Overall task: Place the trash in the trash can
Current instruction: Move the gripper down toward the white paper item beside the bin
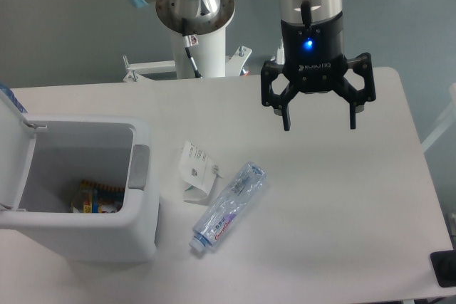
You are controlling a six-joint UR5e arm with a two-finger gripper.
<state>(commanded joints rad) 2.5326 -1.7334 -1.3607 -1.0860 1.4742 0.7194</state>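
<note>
A folded white paper card (197, 171) with black print lies on the table just right of the trash can. Touching its lower right side is a crushed clear plastic bottle (229, 206) with a blue and red label, lying diagonally with its cap toward the front. The white trash can (140, 233) stands at the left with its lid (13, 149) swung open and a grey tab (138, 166) on its right rim. My gripper (318, 127) hangs above the table, up and to the right of both pieces of trash, fingers spread wide with nothing between them.
Some colourful packaging (96, 199) lies at the bottom of the trash can. The arm's white base column (197, 30) rises behind the table's back edge. A dark object (444, 268) sits at the table's front right corner.
</note>
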